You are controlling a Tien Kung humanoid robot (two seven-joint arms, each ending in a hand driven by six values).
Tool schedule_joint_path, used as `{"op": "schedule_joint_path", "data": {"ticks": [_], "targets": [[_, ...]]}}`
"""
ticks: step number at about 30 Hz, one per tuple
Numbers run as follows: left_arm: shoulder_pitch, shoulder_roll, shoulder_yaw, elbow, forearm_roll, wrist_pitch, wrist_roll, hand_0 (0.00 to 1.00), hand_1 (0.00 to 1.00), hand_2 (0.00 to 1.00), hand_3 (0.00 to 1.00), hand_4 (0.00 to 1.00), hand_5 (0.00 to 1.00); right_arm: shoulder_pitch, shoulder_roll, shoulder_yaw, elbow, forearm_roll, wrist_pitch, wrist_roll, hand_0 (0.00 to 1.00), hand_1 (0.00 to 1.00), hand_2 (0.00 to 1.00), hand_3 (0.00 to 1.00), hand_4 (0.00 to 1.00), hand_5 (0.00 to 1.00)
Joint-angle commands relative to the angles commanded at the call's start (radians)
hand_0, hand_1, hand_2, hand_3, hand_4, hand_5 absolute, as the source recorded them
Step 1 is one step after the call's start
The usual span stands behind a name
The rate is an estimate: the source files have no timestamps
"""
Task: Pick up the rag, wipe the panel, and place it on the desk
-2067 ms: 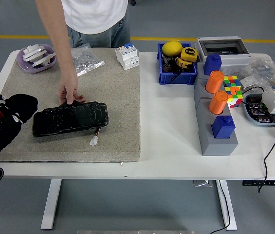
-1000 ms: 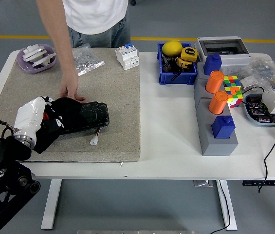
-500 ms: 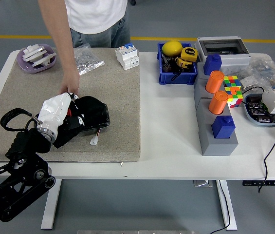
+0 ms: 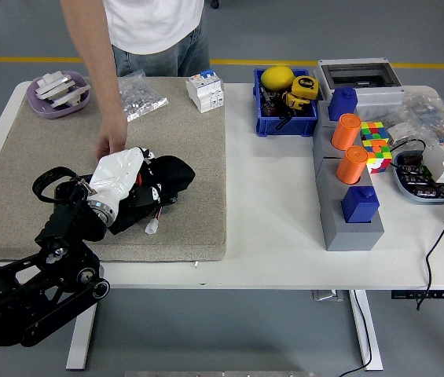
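Mostly hidden: the panel (image 4: 157, 206) sat under the left hand (image 4: 119, 177) and black rag (image 4: 170, 171), on the mat (image 4: 190, 141) toward the desk's (image 4: 269, 196) left near edge. Left hand pressed on the rag, fingers buried in cloth; couldn't tell how tightly they held it. Only the panel's wire end showed. Person's hand (image 4: 110, 145) touched down just behind, partly covered. Right arm was out of frame.

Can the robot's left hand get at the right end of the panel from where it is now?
Probably yes. The left hand is already over the panel, pressing the black rag across its right end. The person's hand steadies the far edge, left of that end, so nothing seems to block the way.
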Motion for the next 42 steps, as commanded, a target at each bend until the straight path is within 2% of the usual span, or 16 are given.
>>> {"op": "schedule_joint_path", "data": {"ticks": [8, 19, 27, 36, 42], "targets": [[0.037, 0.033, -0.035, 0.002, 0.030, 0.001, 0.010, 0.231, 0.195, 0.498, 0.454, 0.154, 0.002, -0.006, 0.001, 0.015, -0.003, -0.005, 0.000, 0.001, 0.714, 0.366, 0.628, 0.623, 0.998, 0.570], [0.131, 0.093, -0.089, -0.057, 0.071, 0.008, 0.018, 0.230, 0.194, 0.498, 0.455, 0.155, 0.002, -0.014, 0.000, 0.035, -0.005, -0.013, 0.002, 0.001, 0.714, 0.366, 0.628, 0.623, 0.998, 0.570], [0.153, 0.125, -0.147, -0.046, 0.078, 0.008, 0.016, 0.230, 0.192, 0.497, 0.454, 0.152, 0.002, -0.016, -0.001, 0.041, -0.005, -0.018, 0.002, 0.003, 0.715, 0.366, 0.627, 0.624, 0.998, 0.570], [0.205, 0.154, -0.231, -0.021, 0.079, 0.012, 0.009, 0.230, 0.192, 0.496, 0.456, 0.156, 0.002, -0.018, 0.000, 0.050, -0.006, -0.023, 0.001, 0.003, 0.715, 0.366, 0.628, 0.623, 0.998, 0.571], [0.216, 0.170, -0.253, -0.017, 0.085, 0.010, 0.014, 0.228, 0.192, 0.496, 0.456, 0.153, 0.002, -0.021, -0.002, 0.049, -0.007, -0.020, 0.001, 0.003, 0.715, 0.365, 0.628, 0.623, 0.998, 0.570]]}}
